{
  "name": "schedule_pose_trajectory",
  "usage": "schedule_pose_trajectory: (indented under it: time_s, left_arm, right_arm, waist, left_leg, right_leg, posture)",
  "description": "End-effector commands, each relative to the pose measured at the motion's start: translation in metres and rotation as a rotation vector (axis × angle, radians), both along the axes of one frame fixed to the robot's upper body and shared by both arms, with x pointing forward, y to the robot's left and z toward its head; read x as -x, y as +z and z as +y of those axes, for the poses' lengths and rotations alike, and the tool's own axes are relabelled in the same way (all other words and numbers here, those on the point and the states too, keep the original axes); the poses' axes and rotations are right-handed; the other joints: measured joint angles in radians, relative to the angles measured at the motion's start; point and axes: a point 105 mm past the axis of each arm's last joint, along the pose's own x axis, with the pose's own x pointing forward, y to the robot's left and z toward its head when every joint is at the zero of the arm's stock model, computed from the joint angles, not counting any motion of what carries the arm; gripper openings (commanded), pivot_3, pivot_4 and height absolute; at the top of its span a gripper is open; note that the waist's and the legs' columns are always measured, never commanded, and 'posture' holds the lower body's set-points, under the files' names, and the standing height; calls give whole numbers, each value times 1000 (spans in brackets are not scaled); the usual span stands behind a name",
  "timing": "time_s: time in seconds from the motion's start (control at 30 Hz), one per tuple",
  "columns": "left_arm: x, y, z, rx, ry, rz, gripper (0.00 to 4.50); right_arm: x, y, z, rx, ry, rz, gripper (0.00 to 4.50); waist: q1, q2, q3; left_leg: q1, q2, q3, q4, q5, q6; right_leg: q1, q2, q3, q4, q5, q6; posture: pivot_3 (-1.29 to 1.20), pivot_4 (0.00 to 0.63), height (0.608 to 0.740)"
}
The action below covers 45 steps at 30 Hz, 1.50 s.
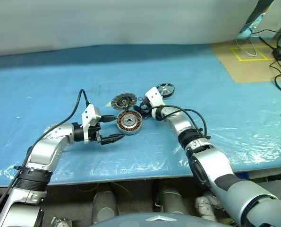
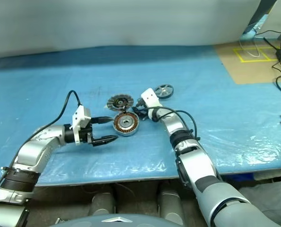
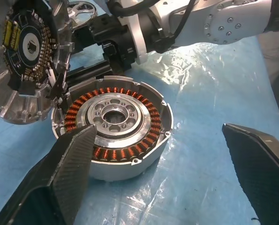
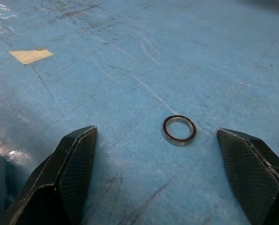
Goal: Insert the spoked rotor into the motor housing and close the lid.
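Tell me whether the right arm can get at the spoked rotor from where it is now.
Probably yes. The spoked rotor lies in the open on the blue table cover, just beyond and right of the right end effector, which is open and empty. Nothing stands between them.

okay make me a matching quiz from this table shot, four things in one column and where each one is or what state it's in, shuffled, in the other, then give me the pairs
Things:
1. spoked rotor
2. motor housing
3. lid
4. small ring

Places or states:
A. flipped open, ribbed inner face up, behind the housing
B. lying alone on the blue table cover ahead of the open right gripper
C. copper windings exposed, just ahead of the open left gripper
D. flat on the table, beyond the right gripper

Pairs: 1-D, 2-C, 3-A, 4-B
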Motion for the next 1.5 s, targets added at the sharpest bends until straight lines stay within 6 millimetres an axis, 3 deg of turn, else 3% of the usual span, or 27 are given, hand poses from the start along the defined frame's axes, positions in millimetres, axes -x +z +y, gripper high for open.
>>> schedule_pose_trajectory:
  time_s: [0.03, 0.57, 0.87, 1.07, 1.3, 1.5]
  left_arm:
    - [1, 13, 3, 1, -1, -38, 4500]
    - [3, 14, 1, -21, -24, -15, 4500]
    - [3, 15, -1, -15, -28, -16, 4500]
    - [4, 14, -2, -11, -29, -8, 4500]
    - [6, 12, -5, -8, -38, 4, 4500]
    - [6, 13, -10, 7, -59, 12, 4500]
  right_arm:
    - [0, -4, 3, 4, -10, 3, 4310]
    - [-2, -12, 11, 52, -91, 3, 4310]
    - [-1, -22, -2, 105, -103, 18, 1323]
    - [-2, -20, -7, 124, -81, -6, 1323]
    - [7, -1, -2, -17, -9, -94, 1323]
    - [27, -10, -44, -16, -68, -113, 1323]
  waist:
    - [0, 0, 0]
    - [0, 0, 0]
    - [4, 0, 0]
    - [4, 0, 0]
    - [3, 0, 0]
    - [9, 0, 0]
  left_leg:
    - [0, 0, 0, 0, 0, 0]
    - [1, 0, 0, 1, 0, 0]
    - [1, 0, 0, 1, 0, 0]
    - [1, 0, 0, 1, 0, 0]
    - [-1, 0, 0, 0, 0, 0]
    - [0, 0, 0, -1, 0, 0]
  right_leg:
    - [0, 0, 0, 1, 0, 0]
    - [1, 0, 0, 2, 0, 0]
    - [1, 0, 0, 1, 0, 0]
    - [1, 0, 0, 1, 0, 0]
    - [1, 0, 0, -1, 0, 0]
    - [1, 0, -1, -3, 0, 0]
  posture:
    - [0, 150, 740]
    - [0, 150, 740]
    - [0, 150, 740]
    - [0, 150, 740]
    - [0, 150, 740]
    - [0, 150, 740]
